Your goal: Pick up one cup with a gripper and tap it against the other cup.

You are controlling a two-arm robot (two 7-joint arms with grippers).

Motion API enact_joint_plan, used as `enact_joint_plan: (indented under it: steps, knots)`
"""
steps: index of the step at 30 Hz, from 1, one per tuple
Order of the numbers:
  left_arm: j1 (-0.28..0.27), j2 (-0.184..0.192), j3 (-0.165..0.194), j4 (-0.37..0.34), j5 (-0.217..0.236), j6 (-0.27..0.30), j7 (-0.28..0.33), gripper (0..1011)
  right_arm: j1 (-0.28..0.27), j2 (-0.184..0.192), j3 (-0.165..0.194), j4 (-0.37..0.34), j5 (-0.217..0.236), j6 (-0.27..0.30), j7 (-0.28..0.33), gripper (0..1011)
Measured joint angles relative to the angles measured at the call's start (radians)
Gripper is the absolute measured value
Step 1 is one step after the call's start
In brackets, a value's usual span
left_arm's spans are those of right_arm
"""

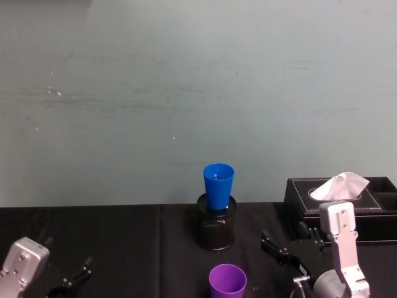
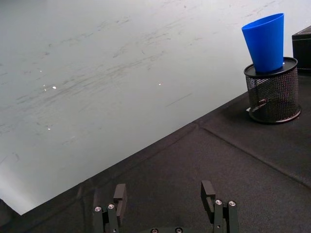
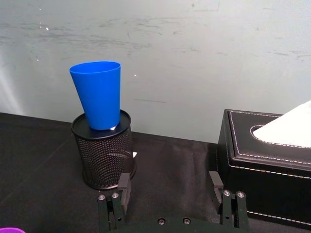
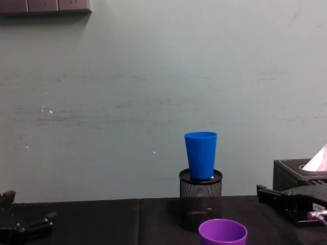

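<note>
The blue cup [image 1: 218, 185] stands mouth-up on the closed top of an upturned black wire-mesh pen holder [image 1: 216, 225] at the table's middle. It also shows in the right wrist view as the blue cup [image 3: 97, 99] and in the chest view as the blue cup [image 4: 201, 154]. The purple cup [image 1: 227, 280] stands upright on the black cloth, nearer to me than the holder and apart from it. My right gripper [image 3: 169, 187] is open and empty, low over the cloth to the right of the purple cup [image 4: 223, 232]. At the table's near left, my left gripper [image 2: 164, 194] is open and empty too.
A black tissue box [image 1: 347, 202] with a white tissue sticking up stands at the right, just behind the right arm [image 1: 340, 248]. Black cloth [image 2: 233, 165] covers the table, and a pale wall rises behind it.
</note>
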Motion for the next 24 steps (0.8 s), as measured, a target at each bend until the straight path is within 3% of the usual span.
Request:
enact_joint_plan:
  steps: [24]
  knots:
    - [0.0,0.0,0.0,0.0,0.0,0.0,0.0,1000,0.001,0.004,-0.005,-0.004,0.003,-0.003,0.004,1002]
